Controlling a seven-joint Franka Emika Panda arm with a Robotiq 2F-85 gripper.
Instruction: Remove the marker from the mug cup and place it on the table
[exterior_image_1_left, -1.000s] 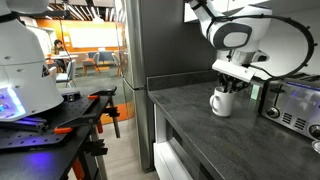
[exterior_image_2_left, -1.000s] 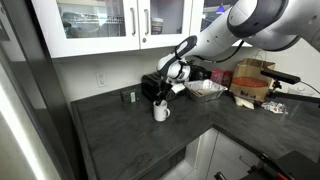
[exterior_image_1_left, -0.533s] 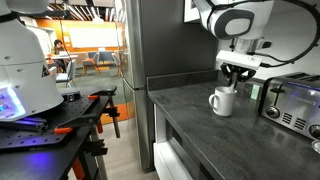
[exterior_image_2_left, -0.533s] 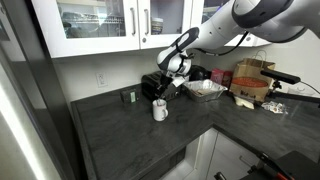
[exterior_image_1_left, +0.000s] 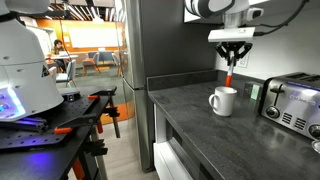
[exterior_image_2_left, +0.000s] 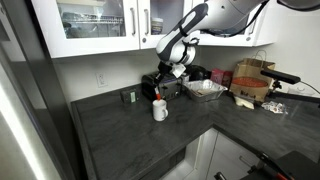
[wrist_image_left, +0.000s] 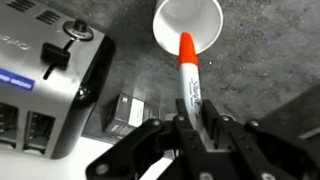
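Note:
My gripper (wrist_image_left: 190, 128) is shut on the marker (wrist_image_left: 188, 72), a white pen with a red-orange end that points down toward the mug cup (wrist_image_left: 190, 22). In an exterior view the gripper (exterior_image_1_left: 232, 56) hangs well above the white mug cup (exterior_image_1_left: 223, 100), and the marker (exterior_image_1_left: 231, 78) hangs clear of the rim. In both exterior views the mug cup (exterior_image_2_left: 160, 109) stands upright on the dark table (exterior_image_1_left: 200, 125). The marker is visible under the gripper (exterior_image_2_left: 171, 73) in the other one.
A chrome toaster (exterior_image_1_left: 290, 100) stands right of the mug cup and fills the left of the wrist view (wrist_image_left: 45, 85). A small dark box (wrist_image_left: 128, 110) lies beside it. A tray (exterior_image_2_left: 205, 88) and paper bag (exterior_image_2_left: 250, 78) sit farther along the counter. A workbench with orange clamps (exterior_image_1_left: 50, 125) stands apart.
The gripper has risen from the mug's rim to well above it, lifting the marker out of the mug cup. The mug cup has not moved.

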